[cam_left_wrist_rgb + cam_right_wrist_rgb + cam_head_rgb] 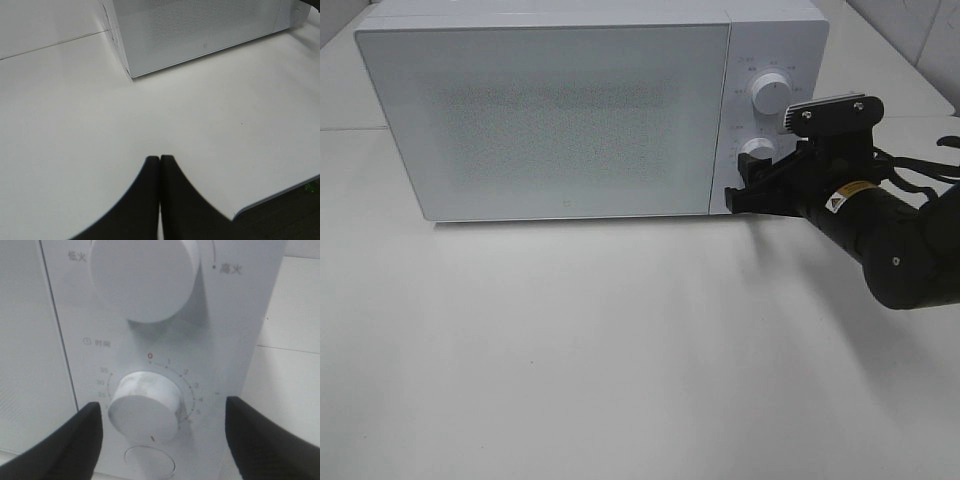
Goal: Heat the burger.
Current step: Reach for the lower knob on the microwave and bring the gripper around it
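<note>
The burger is not in view. The white microwave [550,110] stands at the back of the table with its door shut. My right gripper [748,187] is open at the control panel, its fingers on either side of the lower timer knob [756,152] and apart from it. In the right wrist view the gripper [162,412] straddles the timer knob [145,405], whose small orange mark sits at its lower side. My left gripper [160,161] is shut and empty, high over the bare table.
The larger power knob [145,275] sits above the timer knob, and a round button [149,461] below it. The microwave's left front corner [129,75] shows in the left wrist view. The table's front edge [280,196] runs close to the left gripper.
</note>
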`<state>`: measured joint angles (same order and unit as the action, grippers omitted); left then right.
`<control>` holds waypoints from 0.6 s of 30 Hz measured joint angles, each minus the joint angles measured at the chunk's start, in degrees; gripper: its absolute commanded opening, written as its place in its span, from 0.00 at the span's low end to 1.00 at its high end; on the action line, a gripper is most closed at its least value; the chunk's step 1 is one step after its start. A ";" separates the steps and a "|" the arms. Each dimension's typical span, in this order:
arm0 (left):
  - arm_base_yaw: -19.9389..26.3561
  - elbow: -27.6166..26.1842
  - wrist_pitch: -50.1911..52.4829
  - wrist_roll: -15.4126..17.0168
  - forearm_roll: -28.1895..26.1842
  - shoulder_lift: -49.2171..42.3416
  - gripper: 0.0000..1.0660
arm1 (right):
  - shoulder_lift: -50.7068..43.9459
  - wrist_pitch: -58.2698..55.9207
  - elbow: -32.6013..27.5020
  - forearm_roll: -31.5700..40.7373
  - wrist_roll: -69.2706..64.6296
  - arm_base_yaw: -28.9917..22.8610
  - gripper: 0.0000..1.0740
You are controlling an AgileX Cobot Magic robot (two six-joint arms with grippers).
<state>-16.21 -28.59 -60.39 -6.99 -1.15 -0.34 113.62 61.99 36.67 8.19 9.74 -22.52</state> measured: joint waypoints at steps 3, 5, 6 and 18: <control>0.00 0.00 0.00 0.00 0.00 0.00 0.00 | 0.40 0.23 0.34 0.00 0.00 0.00 0.62; 0.00 0.00 0.00 0.00 0.00 0.00 0.00 | 0.57 0.63 0.86 0.00 0.00 0.00 0.62; 0.00 0.00 0.00 0.00 0.00 0.00 0.00 | 0.57 0.63 1.09 0.06 0.00 -0.06 0.62; 0.00 0.00 0.00 0.00 0.00 0.00 0.00 | 0.97 -2.06 2.23 -0.63 0.00 -0.69 0.56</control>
<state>-16.21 -28.59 -60.39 -6.99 -1.15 -0.34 114.59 59.93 38.90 7.56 9.74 -23.20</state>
